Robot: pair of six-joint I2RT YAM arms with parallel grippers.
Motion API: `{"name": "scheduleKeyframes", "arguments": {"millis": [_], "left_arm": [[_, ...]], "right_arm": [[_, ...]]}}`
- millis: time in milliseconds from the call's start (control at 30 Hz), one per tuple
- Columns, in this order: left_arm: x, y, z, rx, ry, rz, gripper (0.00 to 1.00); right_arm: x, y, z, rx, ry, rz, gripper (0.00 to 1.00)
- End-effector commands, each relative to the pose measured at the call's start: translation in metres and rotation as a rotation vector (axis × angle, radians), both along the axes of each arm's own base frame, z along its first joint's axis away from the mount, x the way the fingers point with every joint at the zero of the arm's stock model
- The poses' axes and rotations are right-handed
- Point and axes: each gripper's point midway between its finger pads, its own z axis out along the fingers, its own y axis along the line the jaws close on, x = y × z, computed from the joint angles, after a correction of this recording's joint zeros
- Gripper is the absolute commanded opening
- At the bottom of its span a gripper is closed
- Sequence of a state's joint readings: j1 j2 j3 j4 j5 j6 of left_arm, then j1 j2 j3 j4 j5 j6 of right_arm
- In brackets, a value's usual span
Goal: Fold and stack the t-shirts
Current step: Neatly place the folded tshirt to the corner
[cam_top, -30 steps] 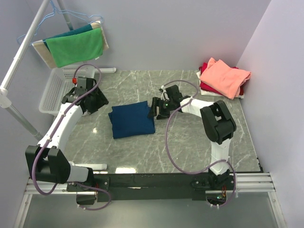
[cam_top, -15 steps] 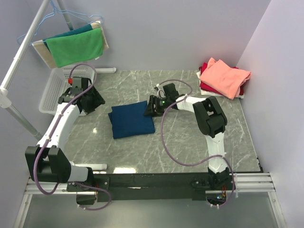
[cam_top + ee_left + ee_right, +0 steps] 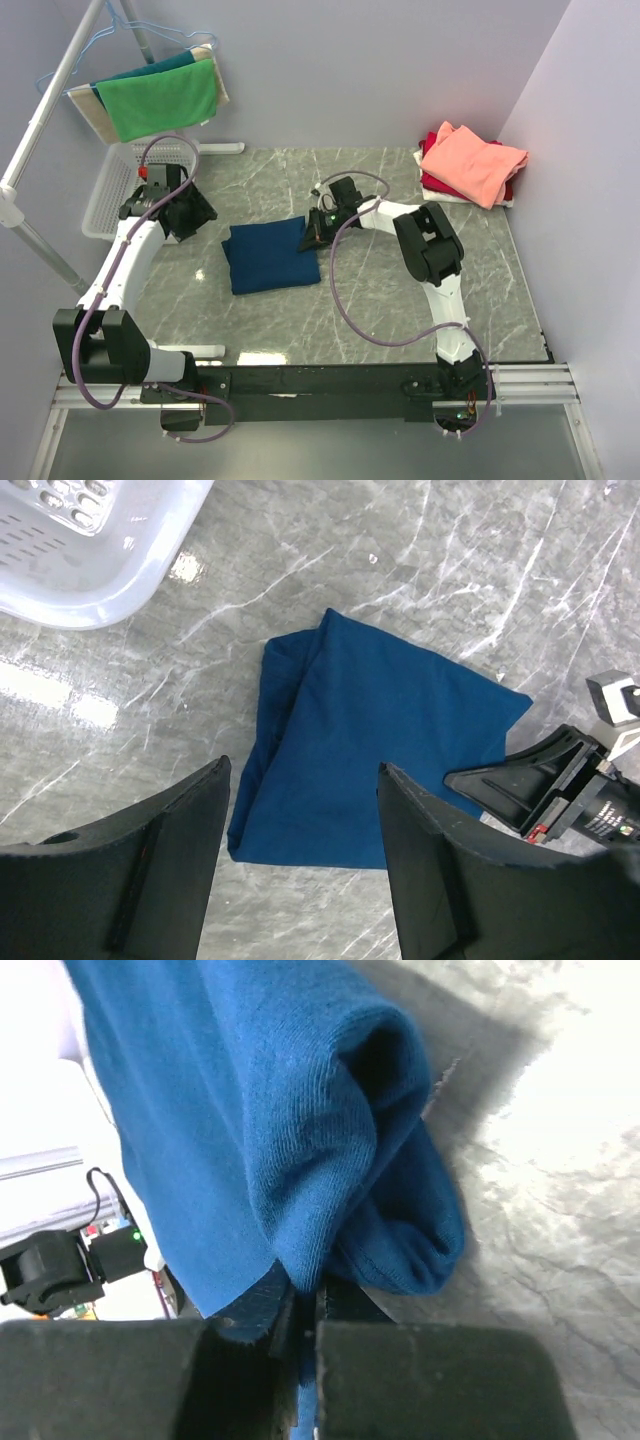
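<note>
A folded dark navy-blue t-shirt (image 3: 268,258) (image 3: 380,750) (image 3: 230,1110) lies flat in the middle of the marble table. My right gripper (image 3: 312,233) (image 3: 305,1295) is at its right edge, jaws shut on a pinched fold of the blue cloth. My left gripper (image 3: 183,212) (image 3: 305,780) hovers open to the left of the shirt and above it, nothing between its fingers. A folded salmon-pink t-shirt (image 3: 472,160) rests on a red one (image 3: 436,140) at the far right corner.
A white mesh basket (image 3: 108,190) (image 3: 90,575) stands at the left edge, close behind my left arm. A green cloth (image 3: 160,98) hangs on a rack above it. The rack's slanted pole (image 3: 40,105) runs along the left side.
My right gripper slid left to the navy shirt's right edge and closed on it; the shirt shifted slightly left. My left arm drew back a little to the left.
</note>
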State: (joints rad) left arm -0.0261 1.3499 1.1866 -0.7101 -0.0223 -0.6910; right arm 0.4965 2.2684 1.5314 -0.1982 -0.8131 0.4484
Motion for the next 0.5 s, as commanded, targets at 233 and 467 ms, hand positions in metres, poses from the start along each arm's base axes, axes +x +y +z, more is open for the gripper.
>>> {"name": "scheduleKeyframes", "arguments": {"millis": [233, 467], "left_arm": [[-0.002, 0.001, 0.012, -0.006, -0.06, -0.032, 0.65], [0.0, -0.001, 0.011, -0.013, -0.062, -0.041, 0.65]], "right_arm": [[0.01, -0.067, -0.021, -0.409, -0.047, -0.116, 0.0], [0.018, -0.136, -0.017, -0.573, -0.072, -0.216, 0.0]]}}
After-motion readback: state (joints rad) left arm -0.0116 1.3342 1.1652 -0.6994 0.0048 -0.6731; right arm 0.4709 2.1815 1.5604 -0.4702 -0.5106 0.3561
